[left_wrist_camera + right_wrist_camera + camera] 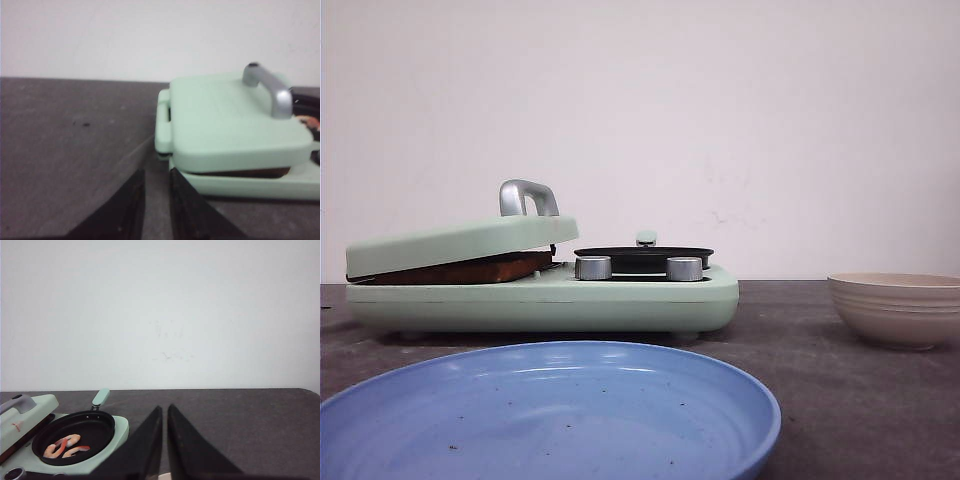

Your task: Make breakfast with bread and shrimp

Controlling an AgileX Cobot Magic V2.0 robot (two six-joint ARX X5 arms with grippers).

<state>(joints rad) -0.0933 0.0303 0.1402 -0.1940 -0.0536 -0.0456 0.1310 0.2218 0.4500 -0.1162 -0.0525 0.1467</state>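
Seeing bread sitting under tilted mint lid of breakfast maker. Shrimp lying in black pan, 3 o'clock of lid. Left end effector and right end effector nearly together, holding nothing, hovering over table.

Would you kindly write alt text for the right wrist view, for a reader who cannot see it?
A small black pan holding a few orange-pink shrimp sits in a mint-green breakfast maker on a dark table. The right gripper, nearly closed and empty, points toward a plain white wall.
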